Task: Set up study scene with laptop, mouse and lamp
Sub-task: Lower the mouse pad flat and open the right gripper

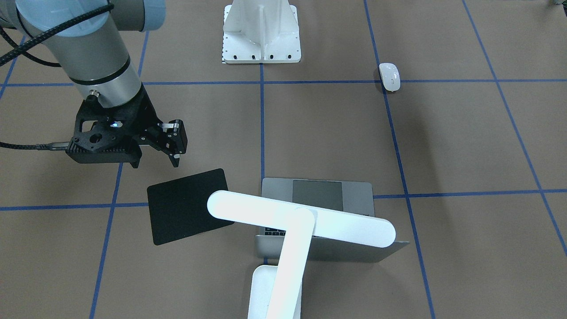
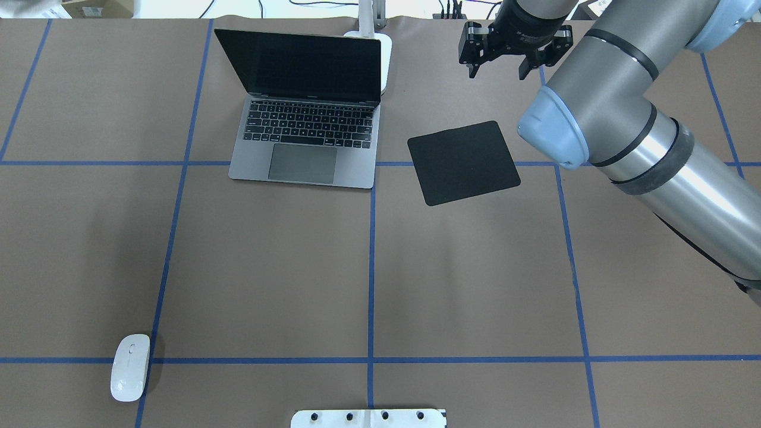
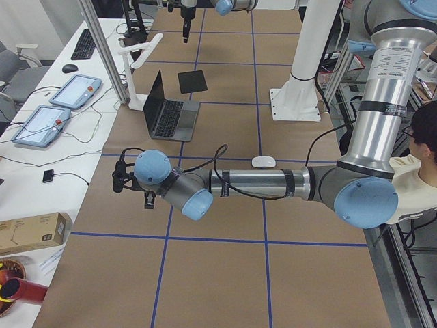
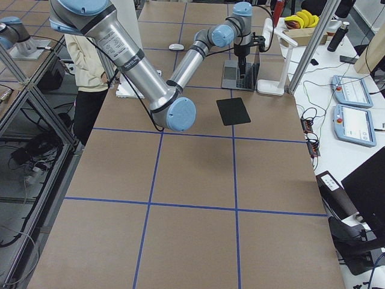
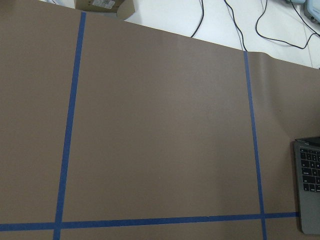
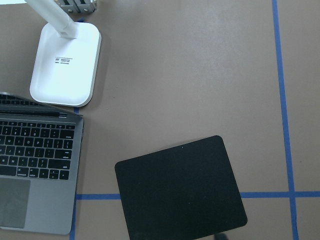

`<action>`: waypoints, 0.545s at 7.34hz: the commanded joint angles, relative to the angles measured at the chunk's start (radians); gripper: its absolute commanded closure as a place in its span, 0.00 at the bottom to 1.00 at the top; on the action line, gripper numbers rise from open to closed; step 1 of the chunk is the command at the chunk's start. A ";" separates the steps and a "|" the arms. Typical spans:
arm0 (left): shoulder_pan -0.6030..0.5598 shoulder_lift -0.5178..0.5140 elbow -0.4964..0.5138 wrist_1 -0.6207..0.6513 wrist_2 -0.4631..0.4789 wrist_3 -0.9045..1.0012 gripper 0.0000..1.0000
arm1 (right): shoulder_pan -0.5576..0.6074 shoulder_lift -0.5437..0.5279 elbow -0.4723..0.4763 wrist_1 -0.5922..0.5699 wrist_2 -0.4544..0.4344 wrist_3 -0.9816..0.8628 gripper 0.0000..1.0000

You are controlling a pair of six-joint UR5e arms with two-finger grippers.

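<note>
The grey laptop (image 2: 303, 137) stands open at the far side of the table, screen dark; it also shows in the front view (image 1: 354, 195). The white lamp's base (image 2: 383, 50) sits just behind the laptop's right corner, and its bar head (image 1: 301, 217) reaches over the laptop. The white mouse (image 2: 129, 367) lies alone at the near left, also in the front view (image 1: 389, 76). My right gripper (image 2: 497, 74) is open and empty, held above the table beyond a black pad (image 2: 464, 161). My left gripper (image 3: 130, 184) hovers over bare table far left; it is open.
The black square pad (image 6: 182, 192) lies to the right of the laptop (image 6: 35, 165), the lamp base (image 6: 65, 65) behind. A white flanged pedestal (image 1: 261, 35) stands at the robot's base. A person (image 3: 423, 157) stands beside the table.
</note>
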 commanded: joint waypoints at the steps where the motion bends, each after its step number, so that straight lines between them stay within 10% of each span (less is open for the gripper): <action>1: 0.015 -0.003 -0.018 0.040 0.008 -0.017 0.00 | 0.025 -0.086 0.040 -0.005 0.009 -0.030 0.00; 4: 0.087 -0.001 -0.282 0.393 0.083 -0.083 0.00 | 0.094 -0.312 0.148 -0.009 0.021 -0.232 0.00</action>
